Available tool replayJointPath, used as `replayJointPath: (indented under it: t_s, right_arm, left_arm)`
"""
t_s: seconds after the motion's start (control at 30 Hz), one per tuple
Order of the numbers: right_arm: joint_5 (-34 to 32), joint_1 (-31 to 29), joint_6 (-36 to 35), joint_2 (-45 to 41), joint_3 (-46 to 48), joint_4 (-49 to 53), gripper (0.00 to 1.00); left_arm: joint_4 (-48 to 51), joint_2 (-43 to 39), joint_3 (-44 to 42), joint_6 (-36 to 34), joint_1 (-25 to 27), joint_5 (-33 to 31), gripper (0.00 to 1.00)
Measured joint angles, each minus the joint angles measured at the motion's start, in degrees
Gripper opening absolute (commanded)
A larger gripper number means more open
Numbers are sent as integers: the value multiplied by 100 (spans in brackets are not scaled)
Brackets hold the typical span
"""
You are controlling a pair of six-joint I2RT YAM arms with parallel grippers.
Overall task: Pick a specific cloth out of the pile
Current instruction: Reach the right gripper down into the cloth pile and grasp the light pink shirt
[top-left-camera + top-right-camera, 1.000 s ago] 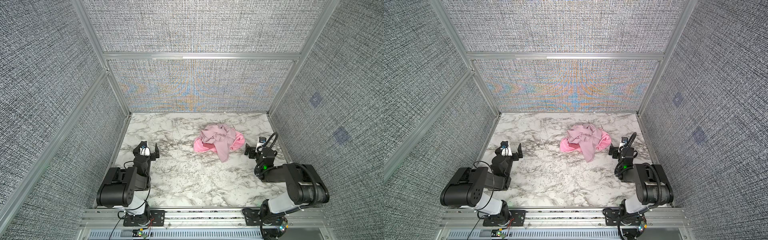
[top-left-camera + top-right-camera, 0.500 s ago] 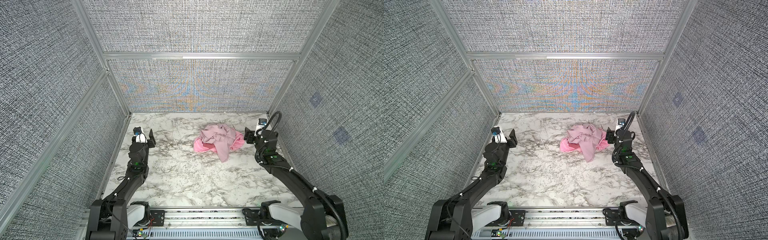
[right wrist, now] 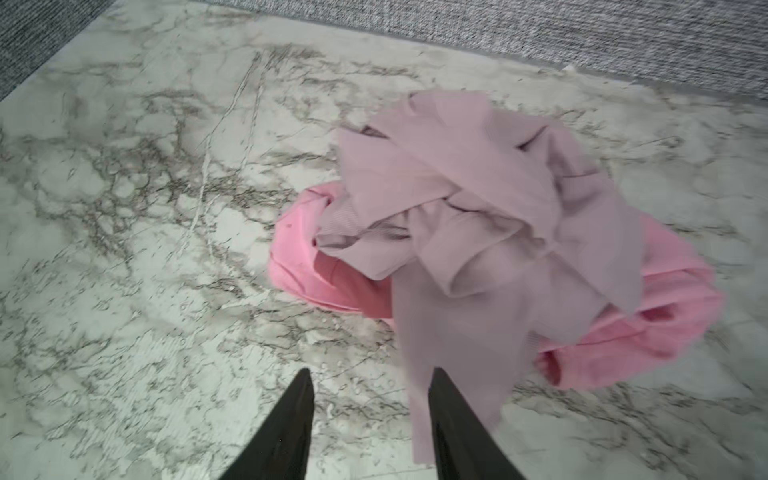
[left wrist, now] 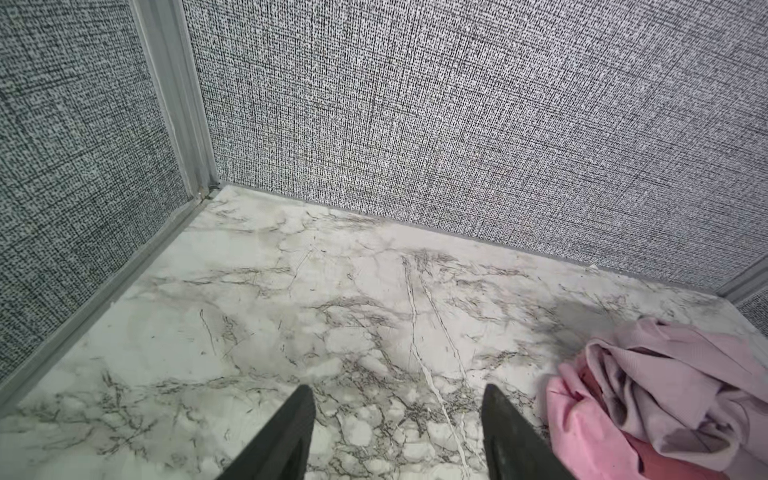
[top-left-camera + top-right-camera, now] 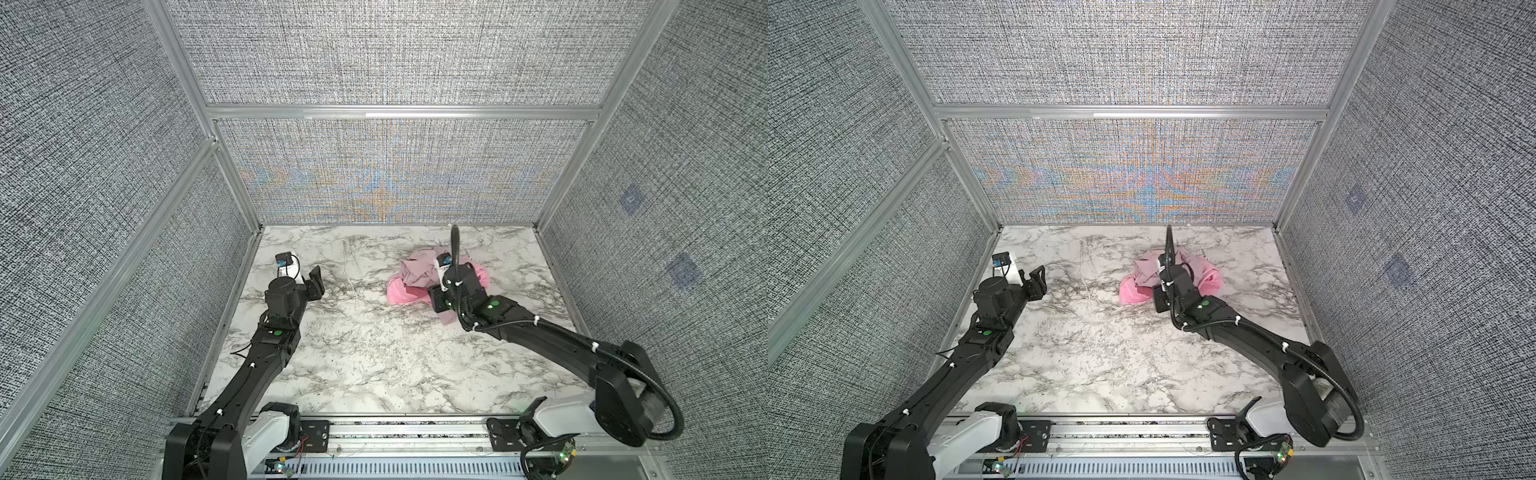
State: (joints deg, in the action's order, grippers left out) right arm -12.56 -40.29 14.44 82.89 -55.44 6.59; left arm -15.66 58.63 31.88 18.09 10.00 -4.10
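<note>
The task is judged to be at its start: nothing has been lifted, and the cloth [image 5: 398,292] is seen lying on the table [image 5: 365,357] right of centre in both top views, towards the back wall. It sits at the bottom of the pile [image 5: 417,269], and only its bright pink edges are shown, at the left and right of the heap in the right wrist view [image 3: 297,266]. Most of it is covered by a dusty-rose cloth [image 3: 478,187], from which a strip is draped down toward the lower middle of that frame. The right gripper [image 3: 370,374] is held just in front of the pile with its jaws partly apart. Bare marble is seen between them, the strip's edge lies by one finger, and nothing is held. The left gripper [image 4: 397,390] is held wider open and empty over bare table at the left of both top views [image 5: 1036,279], well apart from the pile, which is caught at the lower right of its wrist view. Left to be done, by this judgement: the pink cloth must be reached beneath the covering layer, gripped at an exposed edge, and drawn clear of the rest.
</note>
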Motion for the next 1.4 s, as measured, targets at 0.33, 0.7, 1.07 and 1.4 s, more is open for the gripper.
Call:
replayJointPath:
  t_s: [0.33,0.7,1.07,1.4]
  right_arm:
    - [275,-649,214,2076,-1471,42,53]
    - [-59,-623,275,3674,-2765,393,55]
    - [-533,-501,348,4299,-3285,688,45]
    - [-507,-354,527,4258,-3224,614,0]
  left_arm:
    - [337,-57,35,146,2,-24,67]
    - [376,-208,-11,186,2,-48,68]
    - [380,-7,81,120,2,-50,68]
    - [393,15,120,52,-2,-98,68]
